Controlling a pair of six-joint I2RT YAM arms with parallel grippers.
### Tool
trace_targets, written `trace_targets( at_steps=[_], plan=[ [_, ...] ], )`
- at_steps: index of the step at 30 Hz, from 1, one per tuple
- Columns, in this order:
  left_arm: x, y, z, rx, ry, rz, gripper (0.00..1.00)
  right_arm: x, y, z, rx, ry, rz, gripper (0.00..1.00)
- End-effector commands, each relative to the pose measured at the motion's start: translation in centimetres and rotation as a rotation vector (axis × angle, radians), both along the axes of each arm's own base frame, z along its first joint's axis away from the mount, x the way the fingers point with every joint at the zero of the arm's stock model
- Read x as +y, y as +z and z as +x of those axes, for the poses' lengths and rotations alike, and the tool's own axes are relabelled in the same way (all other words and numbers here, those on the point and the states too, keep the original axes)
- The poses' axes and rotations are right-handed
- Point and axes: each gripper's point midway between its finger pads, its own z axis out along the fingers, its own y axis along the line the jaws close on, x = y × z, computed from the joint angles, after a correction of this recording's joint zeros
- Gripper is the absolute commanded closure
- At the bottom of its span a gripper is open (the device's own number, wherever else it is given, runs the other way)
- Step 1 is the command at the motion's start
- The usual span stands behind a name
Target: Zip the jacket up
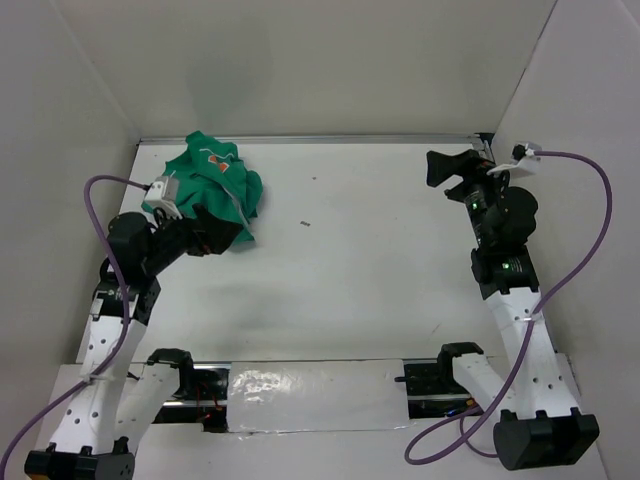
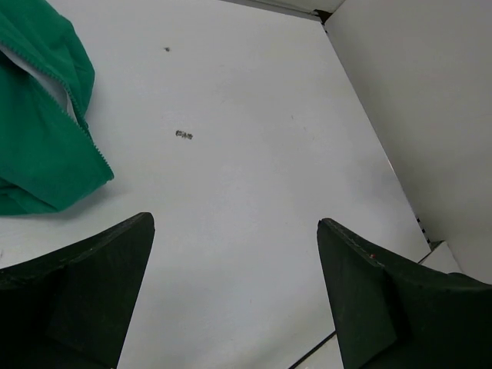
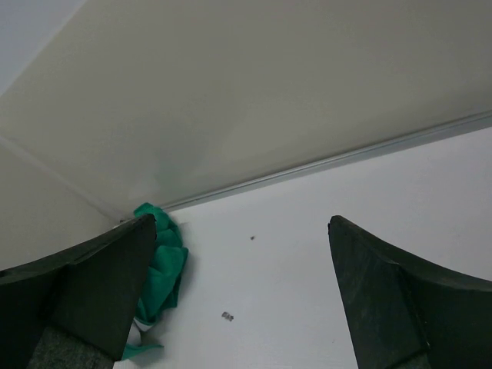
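- The task is at its start, by my judgement: the jacket (image 1: 205,175) is a crumpled heap, not laid flat, and nothing is zipped.
- The left arm reaches forward and high from its base, its forearm bent toward the far-left part of the table (image 1: 360,280).
- The left gripper (image 2: 234,222) has its fingers wide apart with only bare tabletop between them. It sits at the near edge of the heap, but well above it, not touching the cloth.
- In the left wrist view a toothed zipper edge (image 2: 86,131) runs along a fold of green fabric to the left of the fingers.
- The next move likely calls for pinching a front edge and drawing the cloth out flat, so both zipper halves show.
- A small dark speck (image 1: 307,224) lies on the table, right of the jacket.
- The right arm stands extended toward the far-right corner. The right gripper (image 1: 440,172) is spread apart, empty, pointing left and well apart from the jacket.
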Motion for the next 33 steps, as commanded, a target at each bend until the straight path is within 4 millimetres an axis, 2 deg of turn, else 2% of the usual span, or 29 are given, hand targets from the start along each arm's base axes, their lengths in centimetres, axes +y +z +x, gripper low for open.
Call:
trace_targets(
  at_steps=[1, 8, 10, 13, 16, 17, 19, 20, 21, 24, 25, 27, 28, 29, 30, 31, 32, 33],
  plan=[
    [0.0, 0.3, 0.7, 0.0, 0.018, -0.033, 0.01, 0.6, -0.7, -0.5, 0.032, 0.033, -0.014, 0.0],
    [2.1, -2.5, 2.4, 0.191, 0.193, -0.042, 0.01, 2.9, -3.4, -0.2, 0.091, 0.159, -0.008, 0.0],
    [2.5, -2.7, 2.7, 0.211, 0.226, -0.045, 0.01, 3.0, -4.0, -0.1, 0.113, 0.159, -0.009, 0.0],
    [3.4, -4.0, 3.5, 0.275, 0.306, -0.059, 0.01, 2.7, -5.6, 0.1, 0.152, 0.136, -0.004, 0.0],
    [4.5, -5.4, 5.1, 0.313, 0.383, -0.053, 0.01, 2.7, -6.8, 0.2, 0.173, 0.13, 0.001, 0.0],
    [4.9, -5.5, 6.5, 0.34, 0.411, -0.039, 0.01, 2.3, -7.3, 0.4, 0.179, 0.107, 0.001, 0.0],
    [5.2, -5.7, 7.0, 0.357, 0.424, -0.034, 0.01, 2.2, -7.5, 0.5, 0.181, 0.104, -0.005, 0.0],
    [5.4, -6.8, 7.9, 0.401, 0.443, -0.02, 0.01, 2.1, -7.6, 0.6, 0.186, 0.098, -0.005, 0.0],
    [6.0, -6.1, 8.8, 0.39, 0.472, -0.019, 0.01, 2.0, -7.6, 0.7, 0.188, 0.09, -0.008, 0.0],
    [6.5, -6.6, 11.7, 0.424, 0.473, -0.037, 0.01, 1.7, -8.3, 1.0, 0.207, 0.069, -0.015, 0.0],
    [7.5, -8.0, 13.0, 0.457, 0.491, -0.037, 0.01, 1.5, -8.6, 1.1, 0.215, 0.063, -0.018, 0.0],
    [8.5, -7.5, 15.1, 0.457, 0.508, -0.052, 0.01, 1.0, -9.0, 1.3, 0.225, 0.031, -0.025, 0.0],
    [8.9, -9.9, 16.4, 0.517, 0.519, -0.035, 0.01, 0.8, -9.0, 1.4, 0.226, 0.021, -0.028, 0.0],
    [9.3, -8.9, 17.9, 0.502, 0.529, -0.038, 0.01, 0.5, -9.2, 1.6, 0.231, 0.008, -0.028, 0.0],
    [9.5, -9.5, 18.7, 0.529, 0.536, -0.033, 0.01, 0.2, -9.4, 1.7, 0.237, -0.011, -0.031, 0.0],
    [9.7, -11.9, 21.1, 0.606, 0.536, -0.014, 0.01, 0.2, -9.5, 1.9, 0.24, -0.012, -0.034, 0.0],
    [9.7, -11.9, 21.1, 0.607, 0.535, -0.012, 0.01, 0.2, -9.7, 2.0, 0.244, -0.012, -0.036, 0.0],
    [9.7, -12.7, 22.0, 0.626, 0.533, -0.013, 0.01, -0.2, -9.8, 2.2, 0.247, -0.035, -0.037, 0.0]
  ],
)
